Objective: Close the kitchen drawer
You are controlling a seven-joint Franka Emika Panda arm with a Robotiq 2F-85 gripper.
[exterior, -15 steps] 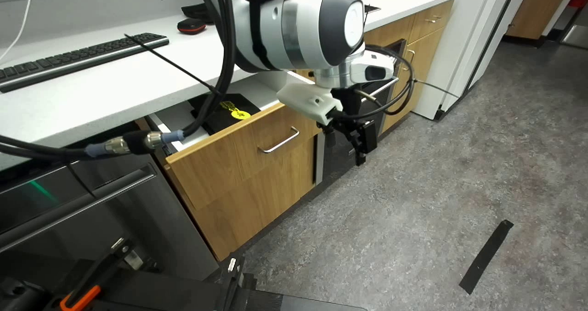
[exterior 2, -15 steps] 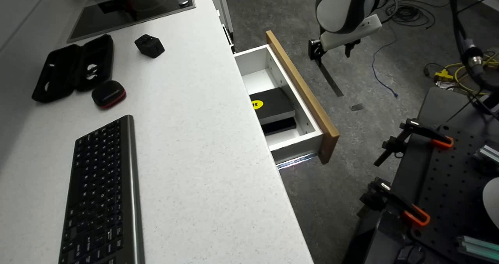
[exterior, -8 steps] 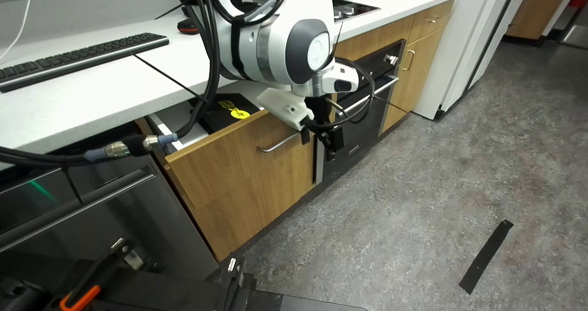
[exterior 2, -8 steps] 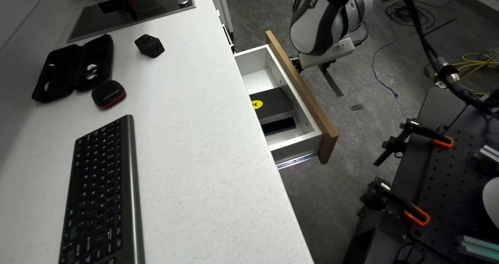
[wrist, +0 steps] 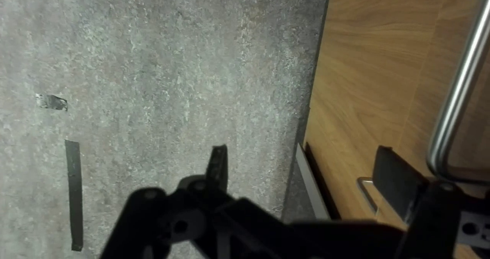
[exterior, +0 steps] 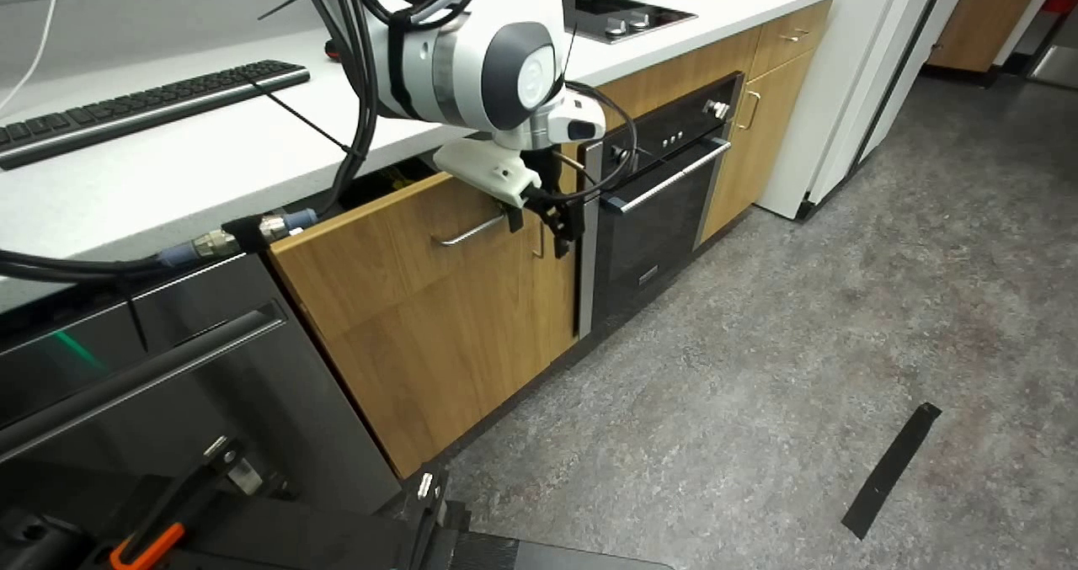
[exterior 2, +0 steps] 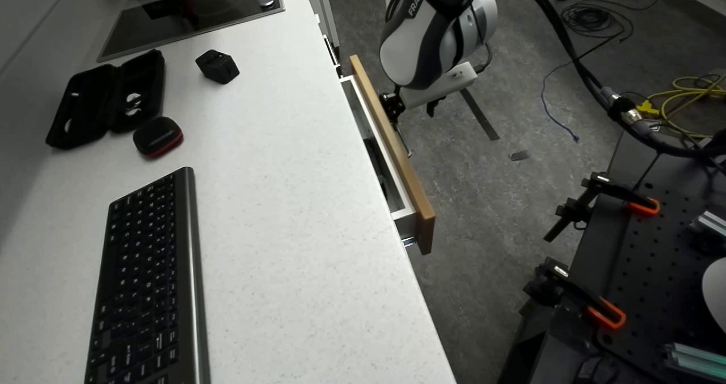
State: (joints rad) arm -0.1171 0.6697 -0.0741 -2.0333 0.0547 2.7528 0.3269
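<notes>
The kitchen drawer (exterior: 362, 271) has a light wood front and a silver bar handle (exterior: 474, 231). It stands partly open; an exterior view shows its front (exterior 2: 391, 146) a short way out from the counter edge, with a narrow strip of its white inside showing. My gripper (exterior: 539, 239) is at the drawer front beside the handle's oven-side end; it also shows against the front here (exterior 2: 391, 106). In the wrist view my gripper (wrist: 302, 148) is open with nothing between its fingers. One finger (wrist: 398, 178) is beside the handle (wrist: 459, 90); exact contact is hidden.
A lower wood panel (exterior: 446, 376) is under the drawer. A black oven (exterior: 657, 225) and a dark dishwasher (exterior: 219, 385) flank it. The white counter (exterior 2: 272, 202) overhangs the drawer and carries a keyboard (exterior 2: 150, 282). A black table with clamps (exterior 2: 629, 293) stands opposite.
My arm has moved to the drawer front and then toward the counter. The drawer has slid inward from well open to a narrow opening; the black boxes inside are now mostly hidden.
</notes>
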